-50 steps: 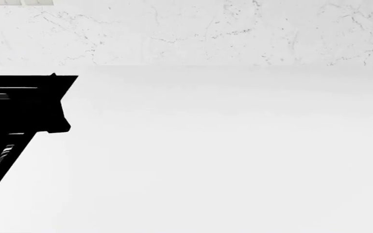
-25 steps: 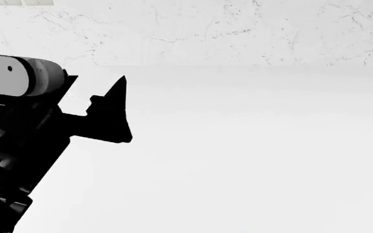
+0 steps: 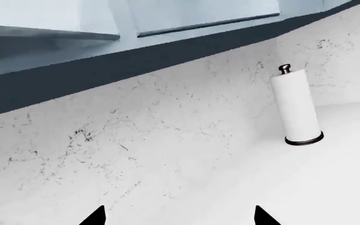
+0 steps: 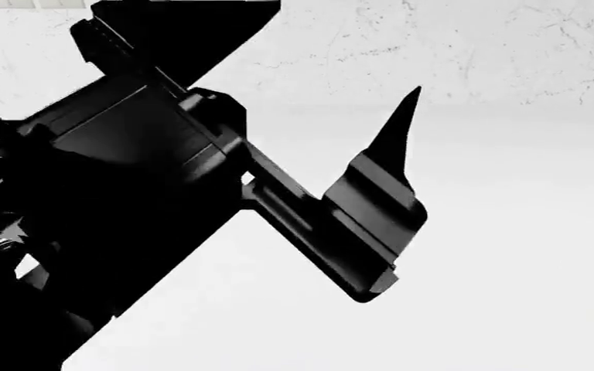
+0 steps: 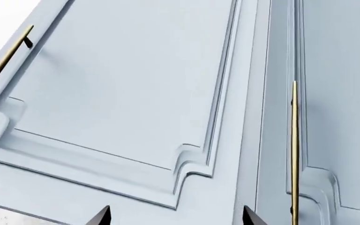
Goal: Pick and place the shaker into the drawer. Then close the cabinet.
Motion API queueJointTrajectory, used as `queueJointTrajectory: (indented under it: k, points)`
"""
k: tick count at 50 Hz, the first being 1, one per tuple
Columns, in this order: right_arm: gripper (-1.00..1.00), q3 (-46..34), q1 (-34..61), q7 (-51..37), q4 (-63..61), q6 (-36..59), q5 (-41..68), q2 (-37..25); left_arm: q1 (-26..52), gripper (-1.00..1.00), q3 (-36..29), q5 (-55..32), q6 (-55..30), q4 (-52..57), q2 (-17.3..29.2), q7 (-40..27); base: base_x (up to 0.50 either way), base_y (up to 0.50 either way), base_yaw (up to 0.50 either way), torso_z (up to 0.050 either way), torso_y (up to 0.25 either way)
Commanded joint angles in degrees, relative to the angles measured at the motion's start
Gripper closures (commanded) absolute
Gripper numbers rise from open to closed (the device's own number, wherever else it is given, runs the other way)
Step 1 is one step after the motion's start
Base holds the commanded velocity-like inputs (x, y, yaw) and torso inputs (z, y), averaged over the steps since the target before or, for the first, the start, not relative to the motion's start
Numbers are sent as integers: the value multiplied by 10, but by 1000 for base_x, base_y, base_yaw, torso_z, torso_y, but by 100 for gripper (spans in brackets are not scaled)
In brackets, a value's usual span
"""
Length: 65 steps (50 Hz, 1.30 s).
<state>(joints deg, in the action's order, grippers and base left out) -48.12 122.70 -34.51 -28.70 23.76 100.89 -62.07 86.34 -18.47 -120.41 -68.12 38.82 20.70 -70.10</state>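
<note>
The left gripper (image 4: 380,201) hangs over the white counter (image 4: 503,255), fingers spread wide and empty; the right gripper (image 5: 175,216), likewise wide, faces panelled cabinet doors (image 5: 130,84)

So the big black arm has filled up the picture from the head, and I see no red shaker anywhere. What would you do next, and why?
I would probably turn to search for the shaker before reaching. The left gripper is open over a bare white counter; its camera shows only a paper towel roll by the wall. The right gripper, also open, faces cabinet doors. No drawer shows.
</note>
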Motion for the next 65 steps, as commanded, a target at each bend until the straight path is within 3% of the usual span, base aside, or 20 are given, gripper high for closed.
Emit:
queueJointTrajectory:
  k: [1, 7, 11, 14, 18, 23, 28, 30, 32, 37, 43, 50, 62, 63, 64, 65]
  points:
    - [-100, 10, -30, -15, -24, -14, -7, -17, 218, -100, -1, 49, -82, -111, -13, 86, 0, 0, 0, 0, 0]
    - [-100, 11, -44, -16, -25, -22, -11, -19, 289, -100, 25, 151, -140, -162, -9, 182, 0, 0, 0, 0, 0]
    - [-100, 11, -47, -14, -22, -23, -13, -16, 307, -100, 21, 313, -146, -169, -1, 316, 0, 0, 0, 0, 0]
    - [-100, 10, -51, -14, -22, -24, -14, -15, 328, -100, -39, 473, -83, -192, 26, 447, 0, 0, 0, 0, 0]
    - [-100, 10, -56, -13, -22, -25, -16, -14, 355, -100, -139, 660, 45, -291, 53, 566, 0, 0, 0, 0, 0]
    - [-100, 7, -63, -14, -22, -24, -19, -12, 392, -100, -216, 835, 224, -523, 37, 646, 0, 0, 0, 0, 0]
    - [-100, 2, -68, -14, -18, -21, -26, -4, 467, -100, -266, 970, 473, -896, -54, 714, 0, 0, 0, 0, 0]
    - [-100, -1, -72, -15, -17, -18, -29, -2, 486, -100, -216, 1058, 566, -1068, -97, 733, 0, 0, 0, 0, 0]
    - [-100, -4, -74, -17, -16, -15, -31, 1, 486, -100, -149, 1139, 599, -1137, -105, 725, 0, 0, 0, 0, 0]
    - [-100, -17, -84, -26, -16, -5, -39, 9, 428, -100, -104, 1166, 528, -1138, -67, 671, 0, 0, 1, 0, 0]
    - [-100, -52, -128, -29, 1, -6, -88, 43, 299, -100, -41, 1182, 453, -1138, -44, 668, 0, 0, 0, 0, 0]
    - [-100, -100, -166, -19, 66, 1, -164, 106, 299, -100, -41, 1182, 453, -1138, -44, 668, 0, 0, 0, 0, 0]
    - [-100, -61, -127, -55, 8, 4, -89, 91, 299, -100, -41, 1182, 453, -1138, -44, 668, 0, 0, 0, 0, 0]
    - [-100, -56, -129, -51, 5, -4, -87, 92, 279, -100, 45, 1209, 445, -1138, -87, 754, 0, 0, 0, 0, 0]
    - [-100, -51, -133, -47, 2, -16, -85, 93, 306, -100, 112, 1208, 468, -1138, -103, 825, 0, 0, 0, 0, 0]
    - [-100, -45, -138, -42, -1, -27, -81, 94, 334, -100, 107, 1205, 489, -1138, -118, 863, 0, 0, 0, 0, 0]
